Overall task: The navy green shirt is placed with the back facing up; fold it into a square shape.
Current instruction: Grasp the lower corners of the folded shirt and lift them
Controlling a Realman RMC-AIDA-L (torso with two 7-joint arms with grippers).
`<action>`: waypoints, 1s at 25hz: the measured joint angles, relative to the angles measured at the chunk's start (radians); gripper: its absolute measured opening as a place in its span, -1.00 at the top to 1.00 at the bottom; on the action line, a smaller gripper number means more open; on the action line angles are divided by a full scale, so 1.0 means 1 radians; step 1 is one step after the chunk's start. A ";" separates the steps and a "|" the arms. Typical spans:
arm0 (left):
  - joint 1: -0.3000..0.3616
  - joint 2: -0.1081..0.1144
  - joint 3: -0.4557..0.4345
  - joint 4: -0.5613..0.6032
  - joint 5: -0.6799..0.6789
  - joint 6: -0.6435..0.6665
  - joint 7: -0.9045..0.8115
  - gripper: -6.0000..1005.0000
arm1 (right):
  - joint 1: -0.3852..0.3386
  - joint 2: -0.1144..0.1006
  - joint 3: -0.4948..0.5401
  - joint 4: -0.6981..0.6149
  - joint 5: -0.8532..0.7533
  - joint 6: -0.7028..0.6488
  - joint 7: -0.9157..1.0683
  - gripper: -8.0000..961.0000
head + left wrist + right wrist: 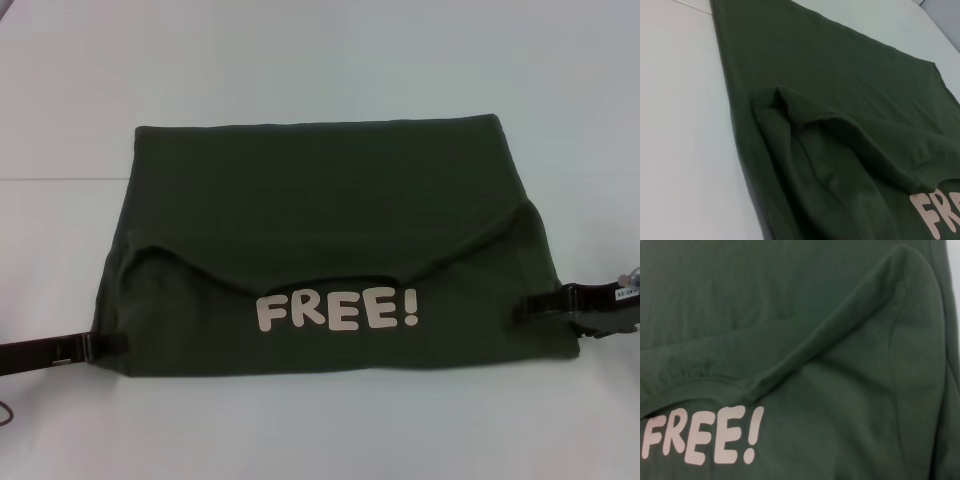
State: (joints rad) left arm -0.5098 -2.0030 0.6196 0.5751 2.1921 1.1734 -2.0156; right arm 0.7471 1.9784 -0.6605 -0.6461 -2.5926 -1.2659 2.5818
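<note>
The navy green shirt (320,200) lies on the white table as a wide folded block. Its near part is turned over onto the rest, and that flap carries a pale "FREE!" print (337,311). The flap's upper edge curves across the middle. My left gripper (118,343) sits low at the shirt's near left edge, touching the cloth. My right gripper (522,308) reaches in at the near right edge, over the flap's side. The left wrist view shows the shirt (840,75) with the flap's raised corner, and the right wrist view shows the shirt (790,300) with the print (702,435).
The white table (320,60) surrounds the shirt on all sides, with bare surface behind it and along the front edge. A faint seam line in the table runs to the left of the shirt (60,179).
</note>
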 joint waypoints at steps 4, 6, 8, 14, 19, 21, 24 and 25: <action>0.000 0.001 0.000 0.000 0.000 0.003 0.000 0.93 | 0.000 0.012 -0.001 0.001 0.001 0.012 -0.006 -0.86; 0.001 0.001 0.000 0.000 0.000 0.003 0.000 0.93 | 0.001 0.016 -0.004 0.006 0.001 0.020 -0.010 -0.84; 0.001 0.001 0.000 0.000 0.000 0.003 0.000 0.93 | 0.001 0.018 -0.008 0.013 0.002 0.027 -0.010 -0.83; 0.000 0.001 0.000 0.000 0.000 0.001 0.000 0.93 | 0.004 0.030 -0.011 0.016 0.002 0.032 -0.021 -0.78; -0.001 0.001 0.000 0.000 0.000 0.002 0.000 0.93 | 0.002 0.033 -0.008 0.016 0.003 0.043 -0.023 -0.74; -0.001 0.001 0.000 0.000 0.000 0.001 0.000 0.93 | -0.003 0.036 -0.008 0.007 0.007 0.049 -0.030 -0.73; -0.001 0.001 0.000 0.000 0.000 0.001 0.000 0.93 | -0.007 0.038 -0.014 0.007 0.008 0.054 -0.038 -0.71; -0.001 0.001 0.000 0.000 0.000 0.001 0.000 0.93 | -0.007 0.038 -0.015 0.009 0.007 0.055 -0.038 -0.70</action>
State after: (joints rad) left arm -0.5108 -2.0019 0.6197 0.5751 2.1920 1.1741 -2.0156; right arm 0.7398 2.0160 -0.6758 -0.6370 -2.5854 -1.2104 2.5437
